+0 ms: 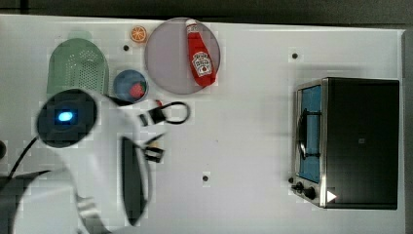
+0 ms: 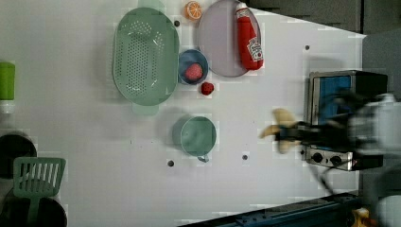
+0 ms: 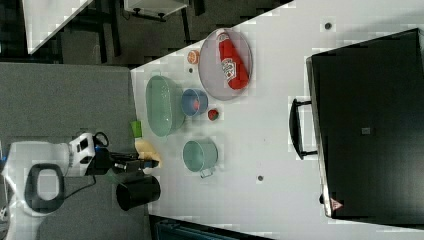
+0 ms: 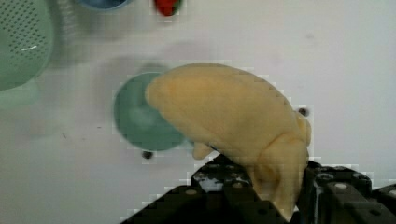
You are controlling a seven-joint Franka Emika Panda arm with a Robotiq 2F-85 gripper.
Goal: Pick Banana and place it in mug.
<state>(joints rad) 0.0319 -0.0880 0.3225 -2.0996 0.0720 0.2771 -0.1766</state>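
Fingers [image 4: 322, 186] clenched on pale cream-yellow banana [image 4: 229, 121] — held aloft above white table [image 4: 345, 60], near round pale green mug [image 4: 135, 121].

Risks a miss: held by one end only, may swing or slip — could catch mug rim and fall beside it.

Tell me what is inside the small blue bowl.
The blue bowl holds one pinkish-red fruit piece. Whatever lies beneath that piece is covered.
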